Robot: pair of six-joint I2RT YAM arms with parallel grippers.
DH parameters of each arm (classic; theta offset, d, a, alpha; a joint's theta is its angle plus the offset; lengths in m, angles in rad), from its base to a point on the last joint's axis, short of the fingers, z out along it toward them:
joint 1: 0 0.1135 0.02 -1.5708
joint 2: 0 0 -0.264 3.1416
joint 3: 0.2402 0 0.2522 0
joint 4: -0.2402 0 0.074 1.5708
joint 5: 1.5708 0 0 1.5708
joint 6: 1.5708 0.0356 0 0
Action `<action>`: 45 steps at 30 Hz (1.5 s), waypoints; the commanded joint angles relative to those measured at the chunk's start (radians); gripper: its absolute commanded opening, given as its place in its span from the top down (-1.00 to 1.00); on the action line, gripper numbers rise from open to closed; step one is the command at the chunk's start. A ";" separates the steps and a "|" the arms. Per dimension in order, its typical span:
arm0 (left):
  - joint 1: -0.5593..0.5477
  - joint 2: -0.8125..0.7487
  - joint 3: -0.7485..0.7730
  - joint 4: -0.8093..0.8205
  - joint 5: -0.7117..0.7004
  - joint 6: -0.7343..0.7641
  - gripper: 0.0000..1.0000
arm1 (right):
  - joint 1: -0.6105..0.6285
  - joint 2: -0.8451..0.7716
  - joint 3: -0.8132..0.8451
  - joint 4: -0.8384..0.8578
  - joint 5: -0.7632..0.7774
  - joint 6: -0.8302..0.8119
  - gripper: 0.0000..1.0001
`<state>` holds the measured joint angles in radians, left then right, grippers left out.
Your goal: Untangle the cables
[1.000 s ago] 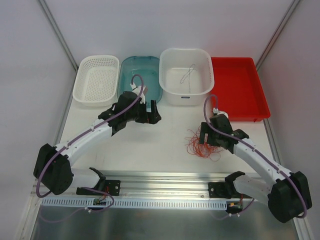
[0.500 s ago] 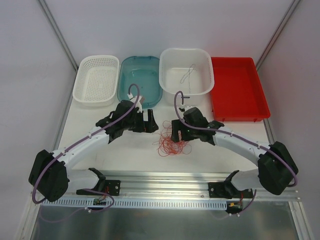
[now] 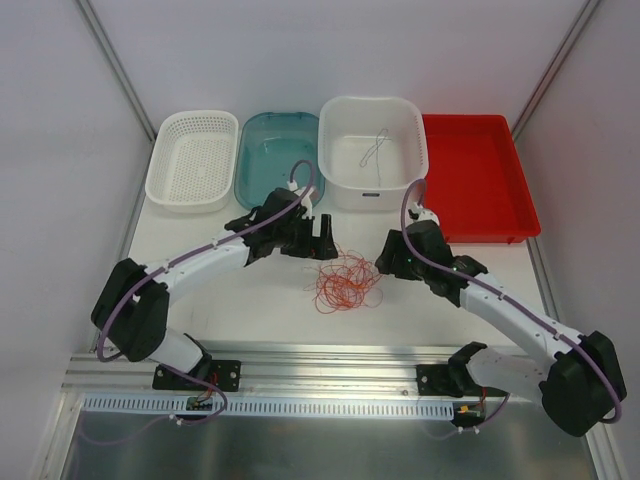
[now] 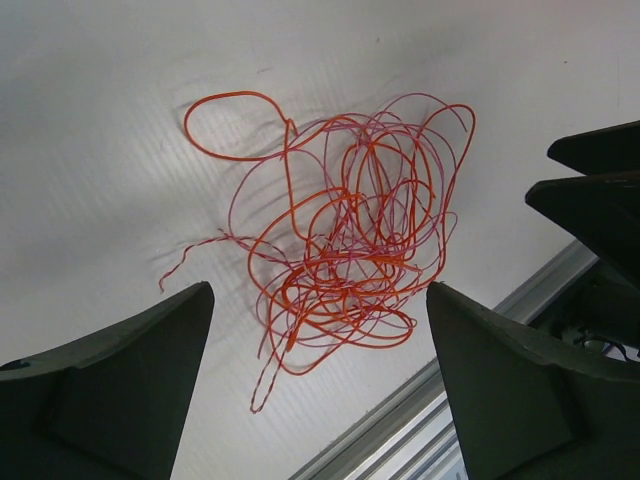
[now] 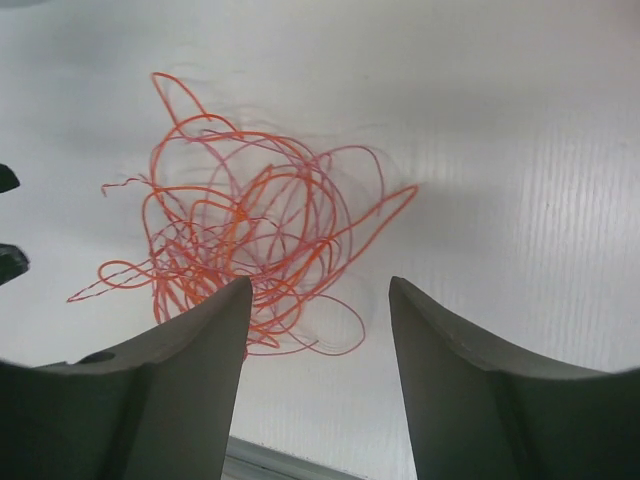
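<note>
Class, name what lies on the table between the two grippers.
The red cables, in one tangle, lie between the left gripper and the right gripper; the top view shows this.

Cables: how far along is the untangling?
Done: one pale wire lies alone in the white tub. In hand: nothing gripped; left gripper and right gripper are open on either side of the red tangle on the table. Left: that whole tangle, loops knotted together.

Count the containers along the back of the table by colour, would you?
White: 2, the lattice basket and the deep tub
Teal: 1, the see-through tub
Red: 1, the flat tray
Total: 4
</note>
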<state>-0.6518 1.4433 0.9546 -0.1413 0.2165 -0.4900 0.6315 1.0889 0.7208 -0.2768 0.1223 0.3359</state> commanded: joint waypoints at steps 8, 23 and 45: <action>-0.072 0.236 0.170 -0.024 0.026 -0.010 -0.51 | -0.042 0.015 -0.104 0.168 -0.154 0.181 -0.11; -0.088 0.371 0.162 -0.012 -0.037 -0.208 0.98 | -0.001 0.011 -0.132 0.194 -0.234 0.183 0.16; -0.092 0.296 0.033 0.109 -0.080 -0.404 1.00 | 0.074 0.150 -0.116 0.330 -0.256 0.222 0.37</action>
<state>-0.7341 1.7962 0.9989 -0.0563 0.1516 -0.8764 0.6960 1.2221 0.5907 -0.0338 -0.1207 0.5285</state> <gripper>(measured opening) 0.010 0.326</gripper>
